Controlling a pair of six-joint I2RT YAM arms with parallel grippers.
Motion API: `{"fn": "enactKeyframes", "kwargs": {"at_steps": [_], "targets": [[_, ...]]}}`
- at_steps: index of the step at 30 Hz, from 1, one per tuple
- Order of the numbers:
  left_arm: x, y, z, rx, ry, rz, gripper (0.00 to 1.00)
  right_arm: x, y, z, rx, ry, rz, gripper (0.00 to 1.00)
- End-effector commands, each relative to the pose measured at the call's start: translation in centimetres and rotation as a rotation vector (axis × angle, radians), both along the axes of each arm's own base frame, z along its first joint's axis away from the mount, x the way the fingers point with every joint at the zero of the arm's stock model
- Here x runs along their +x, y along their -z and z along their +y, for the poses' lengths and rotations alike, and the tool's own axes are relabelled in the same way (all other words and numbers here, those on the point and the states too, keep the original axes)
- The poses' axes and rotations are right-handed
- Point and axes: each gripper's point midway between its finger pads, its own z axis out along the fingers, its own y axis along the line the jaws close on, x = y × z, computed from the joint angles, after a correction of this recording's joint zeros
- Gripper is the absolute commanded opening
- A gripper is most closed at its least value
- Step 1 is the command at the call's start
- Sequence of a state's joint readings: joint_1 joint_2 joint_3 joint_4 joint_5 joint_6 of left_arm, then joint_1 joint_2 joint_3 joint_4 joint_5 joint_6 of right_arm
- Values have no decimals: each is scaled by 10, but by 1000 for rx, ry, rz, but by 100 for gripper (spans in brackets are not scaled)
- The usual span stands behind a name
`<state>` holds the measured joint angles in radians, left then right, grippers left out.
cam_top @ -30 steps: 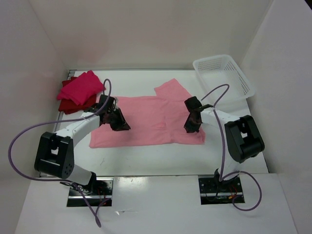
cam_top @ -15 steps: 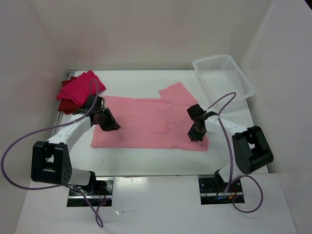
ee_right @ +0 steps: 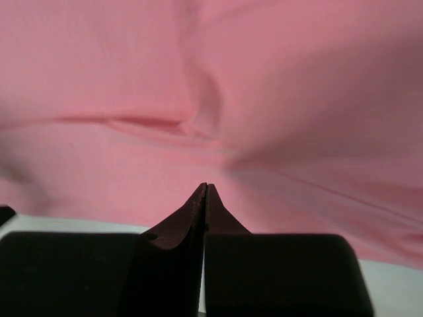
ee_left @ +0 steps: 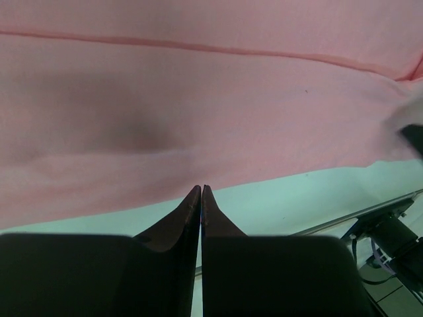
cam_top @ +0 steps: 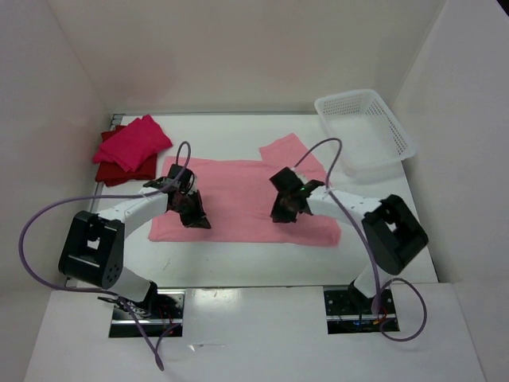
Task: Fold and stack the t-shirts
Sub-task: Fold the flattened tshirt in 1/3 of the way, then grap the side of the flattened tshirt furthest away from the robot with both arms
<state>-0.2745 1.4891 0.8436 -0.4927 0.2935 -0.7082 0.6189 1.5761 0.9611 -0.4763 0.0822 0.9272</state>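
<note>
Two shirts already sit folded at the far left corner, the magenta-pink shirt (cam_top: 134,142) lying on top of the dark red shirt (cam_top: 118,171). I read that pile as the stack the last one must join. Just right of it, my left gripper (cam_top: 195,216) is down on the left end of the pale pink shirt (cam_top: 238,187), near its front hem. Its jaws are pressed together. The left wrist view puts the tips right at the hem, but I cannot tell whether a pinch of cloth is caught between them. The shirt lies spread flat along the middle of the table (cam_top: 238,259), one sleeve poking out toward the back right, so it is not yet folded.

Further right, the right gripper (cam_top: 285,211) is moving quickly just above the cloth with its jaws fully closed. I see nothing held between them, only creases running away from the tips. My guess is that closed fingers serve here for pressing and smoothing. The white basket (cam_top: 347,99) stands at the far right corner, clear of the shirt.
</note>
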Motion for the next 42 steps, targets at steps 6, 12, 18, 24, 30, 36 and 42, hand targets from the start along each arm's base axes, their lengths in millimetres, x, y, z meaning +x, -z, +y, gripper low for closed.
{"fn": "enactKeyframes", "kwargs": {"at_steps": [6, 12, 18, 24, 30, 36, 42], "targets": [[-17, 36, 4, 33, 5, 86, 6, -14, 35, 50, 14, -133, 48, 0], [-52, 60, 2, 10, 23, 220, 3, -45, 49, 27, -30, -123, 114, 0], [-91, 53, -7, -66, 30, 355, 3, -90, 53, 4, -20, -114, 212, 0], [-81, 30, 3, -48, -11, 324, 2, -99, 30, 3, 27, -133, 190, 0], [13, -38, 17, -26, -95, -12, 7, -31, -39, 20, 140, -155, -8, 13], [139, -64, 73, 126, -298, -289, 11, -1, -61, 29, 182, -200, -126, 0], [213, -33, 147, 333, -434, -287, 25, 4, -63, 31, 190, -224, -143, 0]]}}
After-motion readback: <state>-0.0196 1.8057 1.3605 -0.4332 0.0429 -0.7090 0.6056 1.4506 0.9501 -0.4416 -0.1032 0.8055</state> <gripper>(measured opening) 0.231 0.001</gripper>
